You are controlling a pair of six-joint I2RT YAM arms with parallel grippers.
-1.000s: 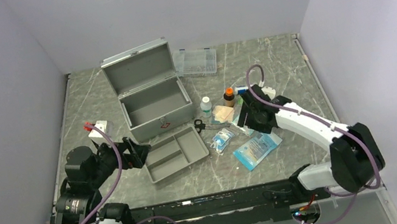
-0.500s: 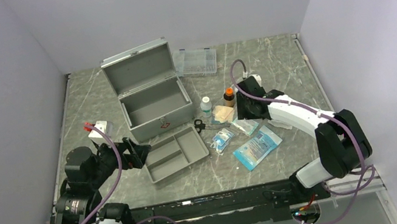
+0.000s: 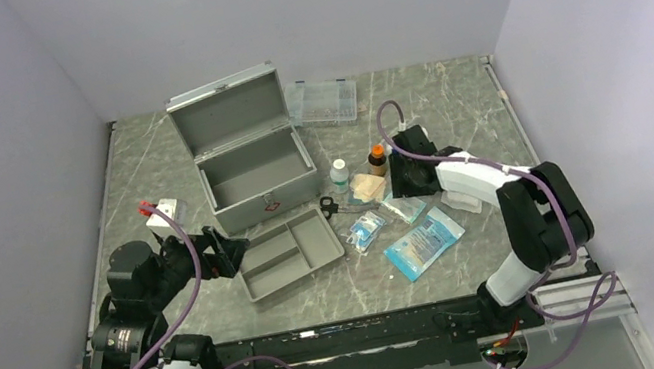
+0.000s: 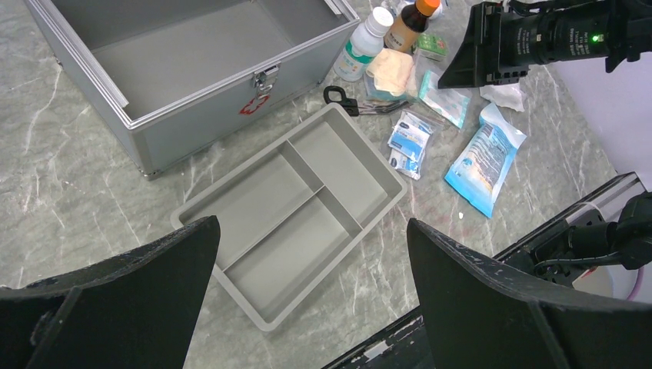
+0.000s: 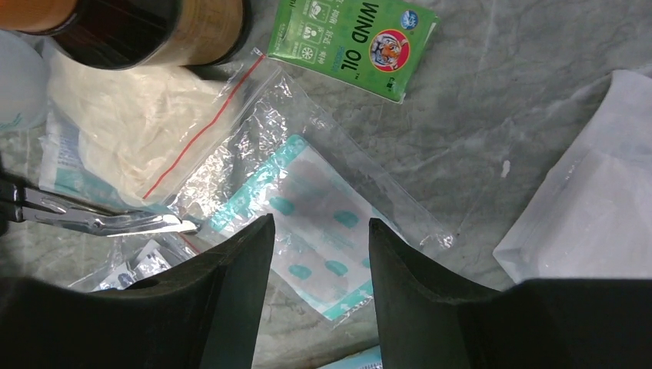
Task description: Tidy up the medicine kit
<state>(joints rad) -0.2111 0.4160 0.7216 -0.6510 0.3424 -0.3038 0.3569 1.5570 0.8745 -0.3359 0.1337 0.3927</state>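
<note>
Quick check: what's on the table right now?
medicine kit: 1, grey, open, rear left
divided tray: 1, grey, before kit
compartment case: 1, clear, right of lid
white bottle: 1, white, right of kit
brown bottle: 1, brown, beside white bottle
gauze bag: 1, beige, by bottles
scissors: 1, black, at tray corner
Wind Oil box: 1, green, near brown bottle
dressing bag: 1, clear, beside gauze bag
packet bag: 1, blue, right of tray
blue pouch: 1, blue, front right
left gripper: 1, black, open, facing tray
right gripper: 1, black, open

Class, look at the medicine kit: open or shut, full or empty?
Open and empty: the medicine kit has its lid raised, and nothing lies inside.
</note>
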